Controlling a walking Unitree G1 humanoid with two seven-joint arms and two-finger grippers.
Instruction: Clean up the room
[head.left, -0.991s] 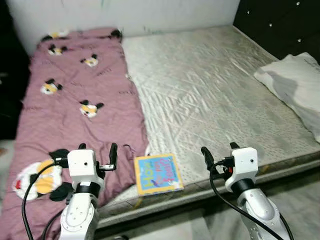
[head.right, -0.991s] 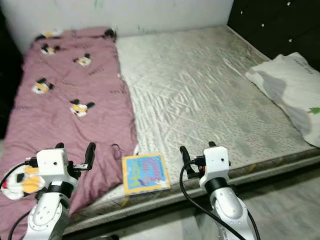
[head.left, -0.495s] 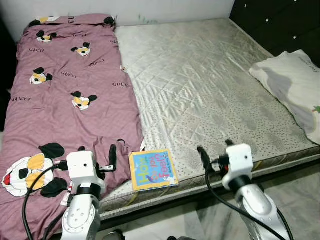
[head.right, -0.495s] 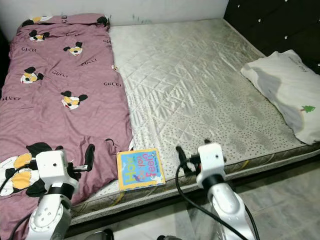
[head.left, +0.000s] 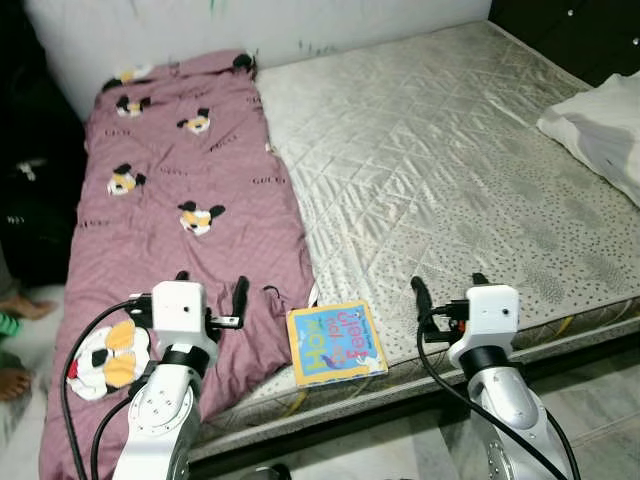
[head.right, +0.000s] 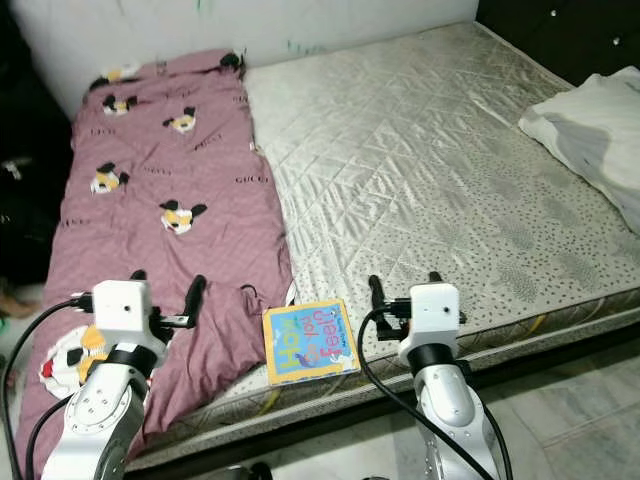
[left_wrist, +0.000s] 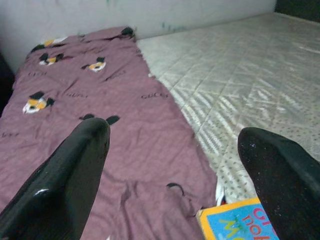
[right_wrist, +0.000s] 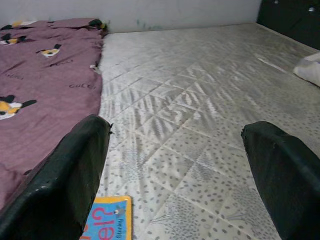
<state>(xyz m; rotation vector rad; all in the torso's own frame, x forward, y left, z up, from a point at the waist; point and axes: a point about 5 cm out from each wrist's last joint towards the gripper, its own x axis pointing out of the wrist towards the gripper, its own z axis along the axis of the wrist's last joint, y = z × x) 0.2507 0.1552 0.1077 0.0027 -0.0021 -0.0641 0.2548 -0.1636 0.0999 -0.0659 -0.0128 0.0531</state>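
A blue and yellow children's book (head.left: 335, 343) lies flat at the near edge of the bare quilted mattress (head.left: 440, 170). A mauve blanket with cartoon mouse prints (head.left: 185, 210) covers the mattress's left side and hangs over its front. My left gripper (head.left: 210, 283) is open above the blanket's near end, left of the book. My right gripper (head.left: 447, 287) is open over the mattress edge, right of the book. The book's corner (left_wrist: 240, 222) lies between the left fingers in the left wrist view, and a corner of the book (right_wrist: 107, 220) is by the right gripper's finger in the right wrist view.
A white pillow (head.left: 600, 125) lies at the mattress's right side by a dark tufted headboard (head.right: 545, 30). A white wall (head.left: 200, 30) runs behind the bed. A person's bare feet (head.left: 20, 310) stand on the floor at the far left. Grey floor tiles (head.left: 600, 390) lie before the bed.
The whole picture has shifted right and down, so the camera turned left; the feet and dark area at left came into view. Both grippers stay open beside the book.
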